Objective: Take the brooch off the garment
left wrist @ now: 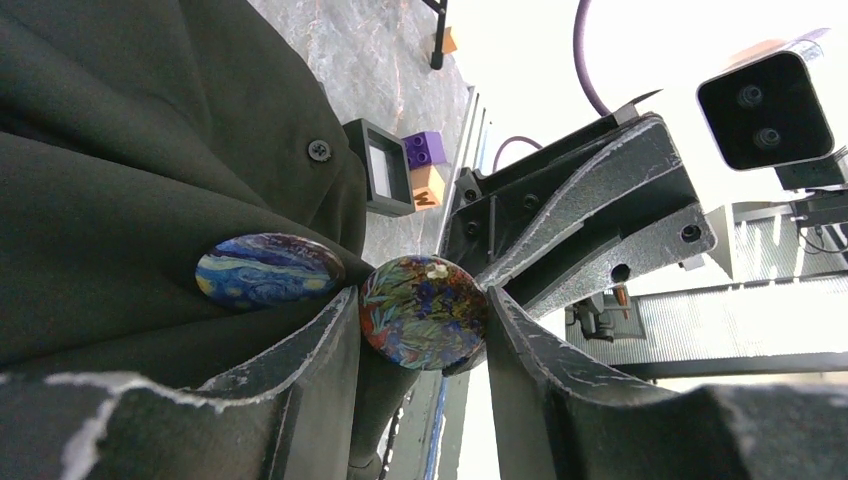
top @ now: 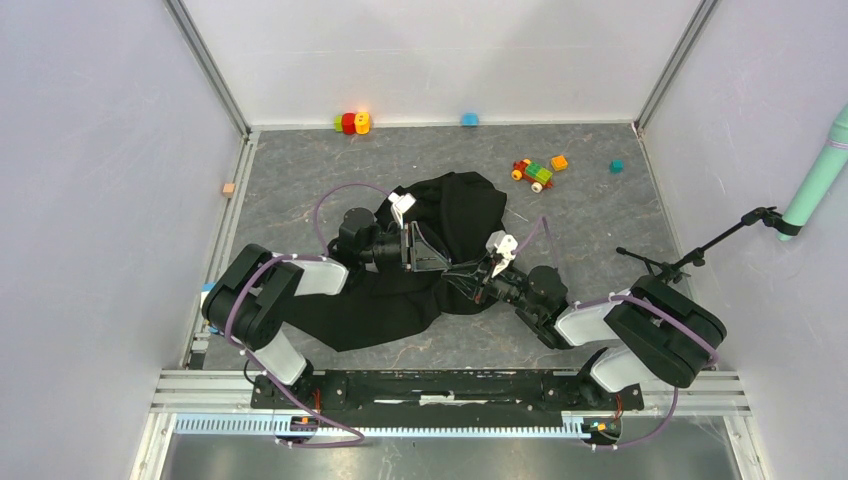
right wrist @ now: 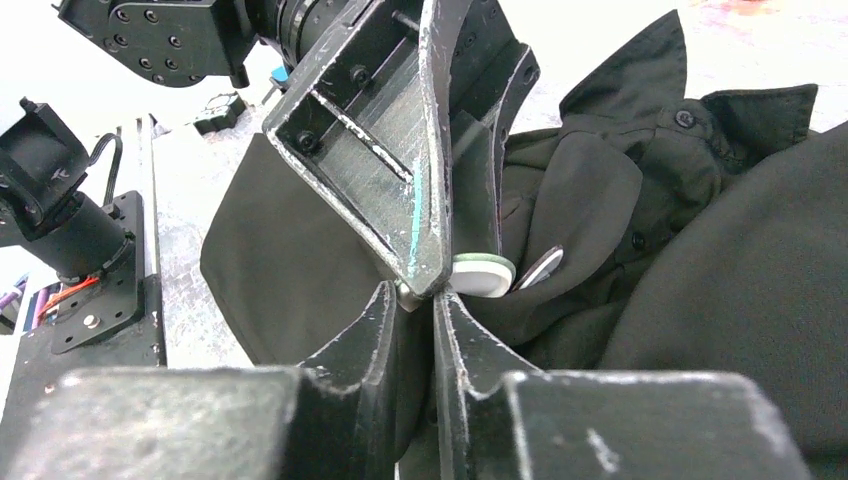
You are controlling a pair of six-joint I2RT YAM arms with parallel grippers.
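Note:
The black garment lies crumpled mid-table. In the left wrist view it carries two round brooches. A blue swirl-painted one sits pinned on the cloth. A flower-painted brooch sits between my left gripper's fingers, which touch both its edges. In the right wrist view this brooch shows edge-on as a pale disc. My right gripper is shut on a fold of the garment just below it. From the top, both grippers, left and right, meet over the cloth.
Toy bricks, a toy car and small blocks lie at the back. A black stand reaches in from the right. A black square frame with purple and orange blocks lies near the garment.

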